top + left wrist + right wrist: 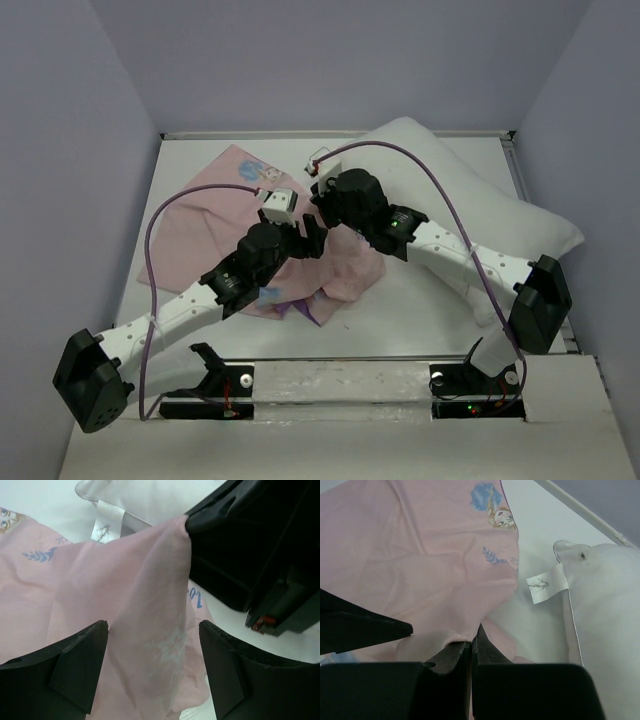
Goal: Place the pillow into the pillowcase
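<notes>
Two arms: both reach in over the table (400, 325) and meet near its middle, above the bunched near-right part of the pillowcase (205, 235).
Your right gripper (471, 642): the fingers are pressed together with a fold of pink cloth pinched between them, so you have an edge of the pillowcase drawn up into a peak.
Your left gripper (152, 627): spread wide and gripping nothing. The raised cloth hangs down through the gap between its two fingers; you cannot tell from these views whether it brushes either pad.
How the grippers stand: in the left wrist view the right one sits just ahead of the left, up and to the right, with the cloth falling from its tip.
The pillowcase: spread over the left half of the table, pale pink side up and creased. A small cartoon face (502, 517) and a blue leaf print show near its far edge.
The pillow (500, 205): it lies at the far right of the table, wholly outside the case. Your right arm crosses over its near side in the top view.
The tag (547, 583): white, sticking out from the pillow's corner towards the pink cloth.
Gap: bare table shows between the pillow's corner and the pillowcase edge; they are near but apart.
</notes>
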Robot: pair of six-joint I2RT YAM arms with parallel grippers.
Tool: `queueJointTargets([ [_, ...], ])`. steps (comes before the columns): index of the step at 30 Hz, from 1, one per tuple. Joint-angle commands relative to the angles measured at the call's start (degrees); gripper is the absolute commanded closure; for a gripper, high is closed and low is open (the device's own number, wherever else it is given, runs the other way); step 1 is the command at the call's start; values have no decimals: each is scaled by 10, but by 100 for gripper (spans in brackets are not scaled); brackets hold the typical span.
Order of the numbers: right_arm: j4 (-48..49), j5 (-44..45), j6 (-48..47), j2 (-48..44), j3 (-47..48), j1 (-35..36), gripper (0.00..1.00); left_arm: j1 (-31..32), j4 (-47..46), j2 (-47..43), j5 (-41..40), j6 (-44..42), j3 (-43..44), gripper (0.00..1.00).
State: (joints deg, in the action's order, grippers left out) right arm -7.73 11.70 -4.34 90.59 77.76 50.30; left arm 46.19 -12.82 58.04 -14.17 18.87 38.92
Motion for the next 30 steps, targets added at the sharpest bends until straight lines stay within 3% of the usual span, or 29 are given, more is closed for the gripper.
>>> queueJointTargets([
  [1,3,-24,17,-24,24,-1,100,5,-80,32,-20,-3,33,16],
  [6,3,-27,22,-29,18,-1,100,5,-100,71,-32,-1,44,23],
  [9,3,-27,26,-33,12,-7,100,5,-93,71,-64,-3,47,49],
  [10,3,-22,26,-34,11,-7,100,5,-92,66,-70,-5,44,64],
  [14,3,-17,34,-46,-3,-29,100,5,-57,30,-101,-16,35,86],
  [21,3,22,12,-61,3,-55,100,5,35,-48,-103,-27,41,90],
  [22,3,33,8,-62,6,-61,100,5,48,-54,-105,-34,47,99],
  [27,-24,94,-26,-47,30,-61,100,5,127,-49,-132,-66,124,100],
  [30,-22,131,-35,-43,21,-68,100,5,190,-34,-135,-152,205,100],
])
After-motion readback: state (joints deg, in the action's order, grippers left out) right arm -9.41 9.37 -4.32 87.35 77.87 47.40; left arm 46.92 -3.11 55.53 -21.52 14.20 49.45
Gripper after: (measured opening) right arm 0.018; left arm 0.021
